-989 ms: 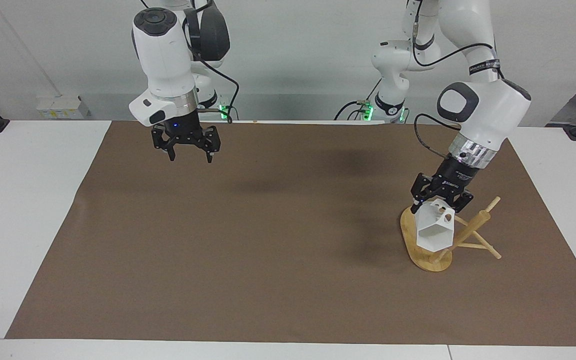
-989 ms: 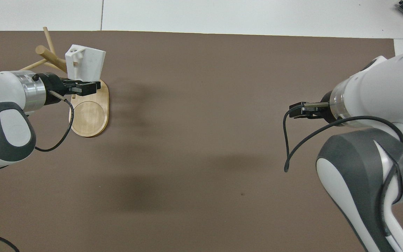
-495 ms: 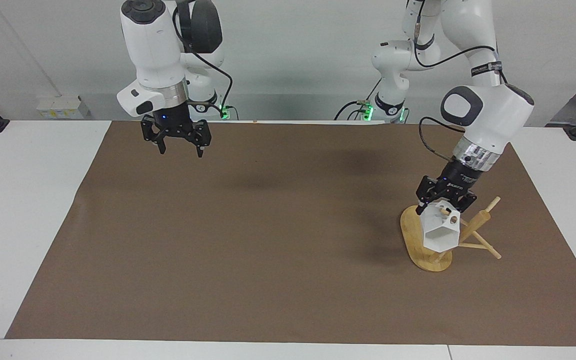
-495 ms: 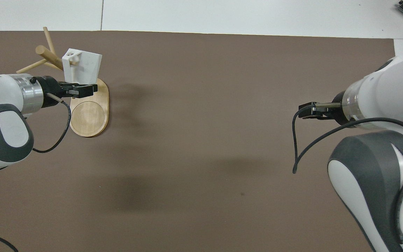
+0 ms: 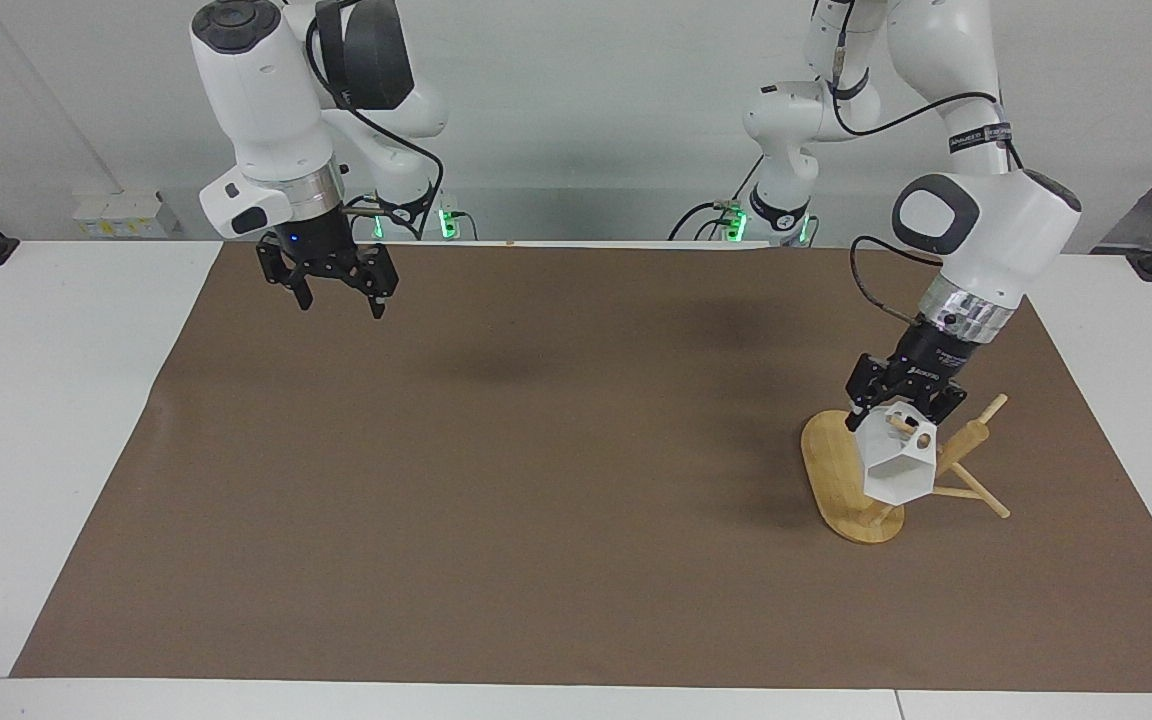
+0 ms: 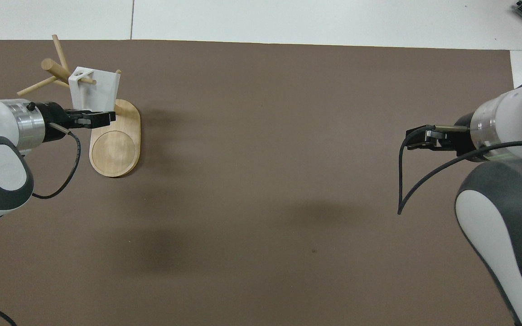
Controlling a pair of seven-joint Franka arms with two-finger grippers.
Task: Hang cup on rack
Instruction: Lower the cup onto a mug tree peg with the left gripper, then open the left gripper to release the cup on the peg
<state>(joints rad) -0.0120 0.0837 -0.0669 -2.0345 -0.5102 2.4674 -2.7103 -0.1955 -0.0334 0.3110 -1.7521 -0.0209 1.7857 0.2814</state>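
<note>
White angular cup with flat facets and a blocky handle is what we see first, tilted over the light bamboo rack, which stands on a flat oval base toward the left arm's end of the counter. In the facing view a thin peg arm of the rack passes through the hole in the cup's handle, and the overhead view shows the same peg poking out past the handle. We see the left gripper just above the cup, its fingers set on either side of the cup's upper end; we cannot tell whether they clamp it or have let go. The rack's thick central post leans toward the table edge at the left arm's end. We see the right gripper hanging over the brown mat about midway between the robots' edge and the far edge, at the right arm's end, with its fingers spread apart and nothing between them.
</note>
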